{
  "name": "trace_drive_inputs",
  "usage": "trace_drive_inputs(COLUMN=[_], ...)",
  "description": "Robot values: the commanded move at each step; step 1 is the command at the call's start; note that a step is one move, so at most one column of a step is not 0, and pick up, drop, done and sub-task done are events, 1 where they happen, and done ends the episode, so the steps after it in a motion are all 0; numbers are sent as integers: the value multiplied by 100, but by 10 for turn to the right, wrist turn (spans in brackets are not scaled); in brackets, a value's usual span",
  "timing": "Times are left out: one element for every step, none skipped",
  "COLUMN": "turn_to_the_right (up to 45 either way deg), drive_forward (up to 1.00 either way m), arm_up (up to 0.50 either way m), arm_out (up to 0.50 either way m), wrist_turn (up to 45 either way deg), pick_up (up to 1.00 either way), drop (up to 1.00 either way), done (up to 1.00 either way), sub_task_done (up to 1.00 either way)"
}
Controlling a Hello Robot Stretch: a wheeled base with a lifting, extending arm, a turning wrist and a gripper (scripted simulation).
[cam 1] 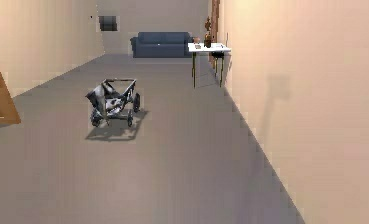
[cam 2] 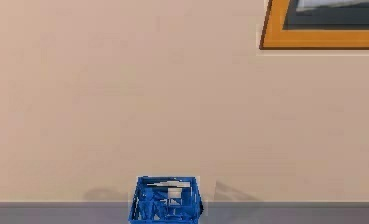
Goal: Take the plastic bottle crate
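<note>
A blue bottle crate (cam 2: pixel 166 199) is sitting on grey floor (cam 2: pixel 52 215) by a beige wall (cam 2: pixel 112 90). A blue sofa (cam 1: pixel 160 44) is standing at the room's far end. The gripper's state cannot be told.

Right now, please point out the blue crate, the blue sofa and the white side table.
blue crate (cam 2: pixel 164 215): arm side view, on its front wall.
blue sofa (cam 1: pixel 161 42): forward view, on its backrest.
white side table (cam 1: pixel 218 48): forward view, on its top's front edge.
</note>
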Motion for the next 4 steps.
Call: trace_drive_inputs(turn_to_the_right=[0, 0, 0, 0], drive_forward=[0, 0, 0, 0], arm_up=[18, 0, 0, 0], arm_out=[0, 30, 0, 0], wrist_turn=[0, 0, 450, 450], pick_up=[0, 0, 0, 0], drop=[0, 0, 0, 0], done=[0, 0, 0, 0], sub_task_done=[0, 0, 0, 0])
